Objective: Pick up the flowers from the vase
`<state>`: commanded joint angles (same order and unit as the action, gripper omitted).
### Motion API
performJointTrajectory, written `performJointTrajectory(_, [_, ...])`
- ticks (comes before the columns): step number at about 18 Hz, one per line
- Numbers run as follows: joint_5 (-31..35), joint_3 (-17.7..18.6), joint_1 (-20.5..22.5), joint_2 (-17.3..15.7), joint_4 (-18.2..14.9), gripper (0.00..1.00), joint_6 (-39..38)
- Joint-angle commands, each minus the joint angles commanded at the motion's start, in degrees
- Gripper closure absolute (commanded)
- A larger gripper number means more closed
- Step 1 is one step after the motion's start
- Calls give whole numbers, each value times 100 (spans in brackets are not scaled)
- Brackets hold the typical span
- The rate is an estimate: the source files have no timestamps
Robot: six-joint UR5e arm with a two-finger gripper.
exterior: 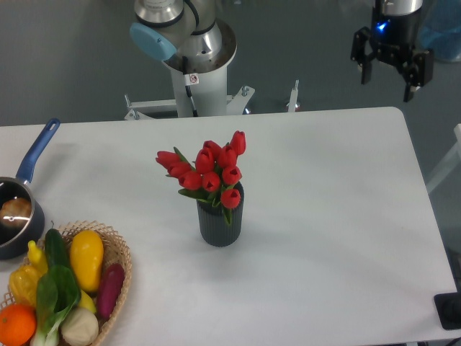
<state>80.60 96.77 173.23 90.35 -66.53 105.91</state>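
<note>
**Inspector:** State the condition of your claw

**Arm:** My gripper (389,75) hangs in the air beyond the far right corner of the table (338,216), fingers spread with a clear gap between them and nothing held. It points downward, well apart from anything on the surface, so it blocks no view of the work

**Inspector:** And the item to be lifted?

**Arm:** The flowers (209,173), red tulips with green leaves, stand in the vase (220,225), a dark ribbed cylinder near the middle of the table. The heads rise above the rim and lean left and up; the stems are hidden inside, which is what holds the bunch upright. I judge the pick not yet begun

**Inspector:** What does the approach require?

**Arm:** In my judgement, a long travel left and toward the camera, then a descent to close just above the rim, below the blooms, where the bunch is narrowest. Gripping the heads risks crushing them; a slanted pull could tip the vase

**Inspector:** Other items?

**Arm:** A blue-handled pot (16,216) at the left edge and a wicker basket (119,252) of vegetables at the near left, both clear of my likely path
</note>
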Motion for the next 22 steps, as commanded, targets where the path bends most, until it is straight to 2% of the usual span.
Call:
performJointTrajectory(8, [-228,17,-70,0,53,0,-70])
performJointTrajectory(11, [-701,149,0,26,44,0,-79])
performJointTrajectory(17, [-2020,667,395,18,35,0,-88])
performJointTrajectory(20, [-2118,861,334,9,26,0,-228])
performJointTrajectory(22, [-2406,949,247,26,26,0,-438])
